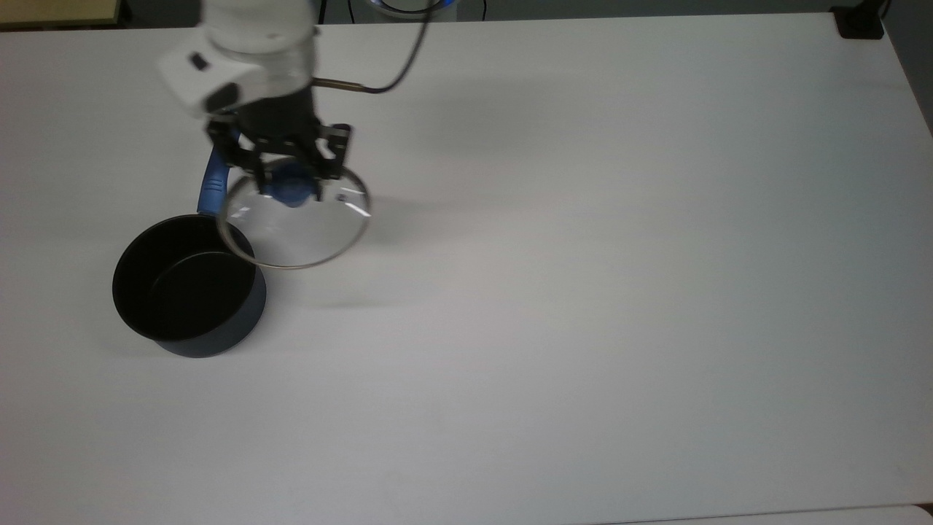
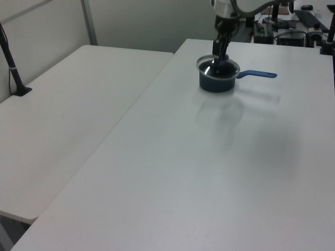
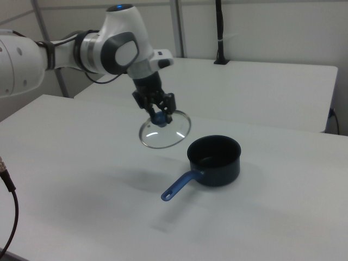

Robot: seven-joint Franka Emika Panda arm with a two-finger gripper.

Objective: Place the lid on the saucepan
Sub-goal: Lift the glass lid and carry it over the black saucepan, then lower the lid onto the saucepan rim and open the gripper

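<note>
Lid (image 1: 295,222): round clear glass disc, thin metal rim, blue central knob; held aloft by the knob, slightly tilted, clear of the tabletop (image 1: 583,292), its edge overlapping the saucepan's rim in the top view.

Saucepan (image 1: 188,286): small, round, black inside, dark blue-grey outside; upright, uncovered, long blue handle lying straight.

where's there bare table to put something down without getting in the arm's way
Most of the white table is bare: everything toward the top view's right of the lid, and the whole strip along the top view's bottom edge below the saucepan. The crowded spot is the top view's upper left, where the gripper holds the lid in the air beside the saucepan.
</note>
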